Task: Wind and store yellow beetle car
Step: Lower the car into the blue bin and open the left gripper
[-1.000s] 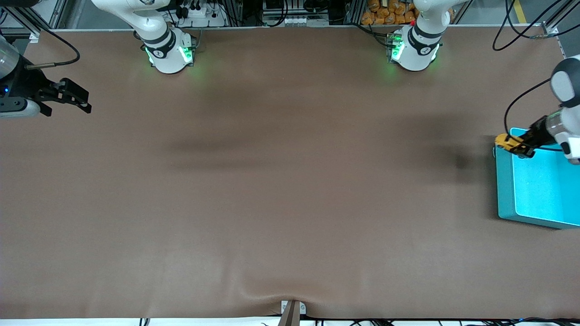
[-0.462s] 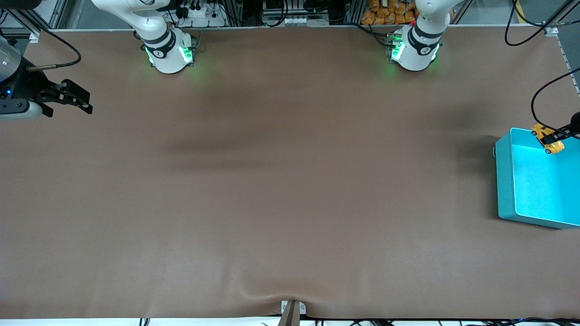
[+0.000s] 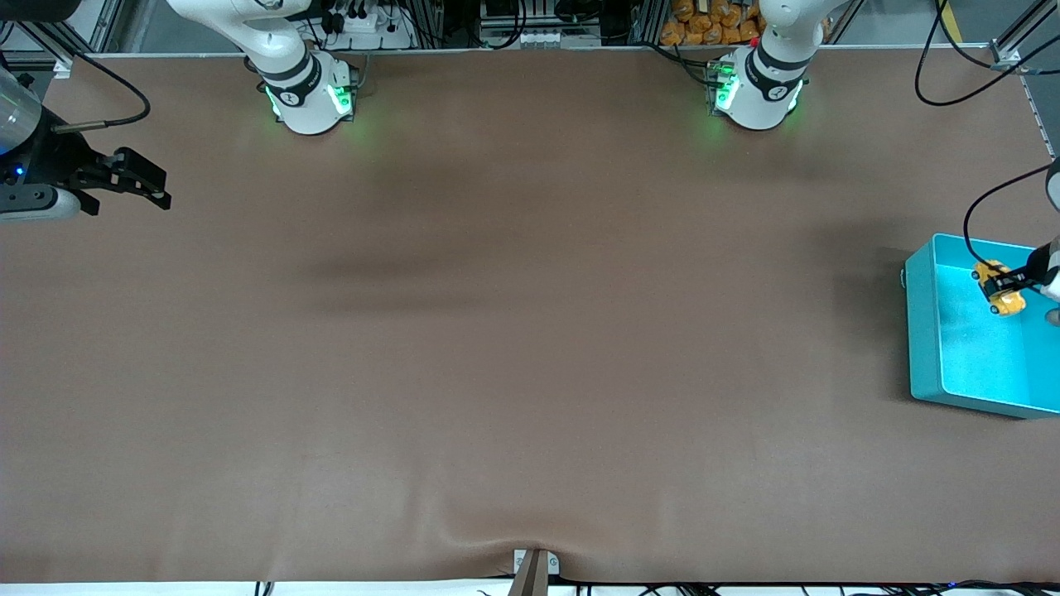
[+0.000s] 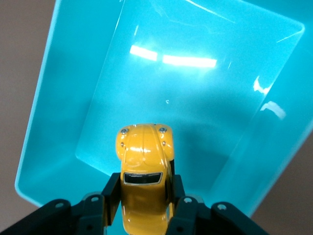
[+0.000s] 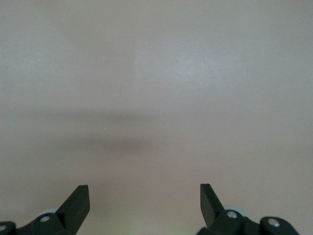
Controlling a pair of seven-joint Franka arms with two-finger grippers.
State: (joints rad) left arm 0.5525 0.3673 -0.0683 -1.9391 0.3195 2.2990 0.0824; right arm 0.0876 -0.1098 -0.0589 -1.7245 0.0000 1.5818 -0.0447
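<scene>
Left wrist view showed the left tool (image 4: 145,208) clamped on the yellow beetle car (image 4: 145,169), held in the air over the turquoise bin (image 4: 46,142) at the left arm's end of the desk (image 3: 530,331). This looked like the storing step, so the next move likely called for lowering and letting go. The right tool (image 3: 124,178) waited with fingers spread wide over the desk's right-arm end.

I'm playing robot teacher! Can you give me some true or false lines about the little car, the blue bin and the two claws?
1. The left gripper holds the car. True.
2. The car lies on the table. False: it hangs over the inside of the bin.
3. The right gripper is open with nothing in it. True.
4. The right gripper is over the bin. False: it waits over the table at the right arm's end.
</scene>
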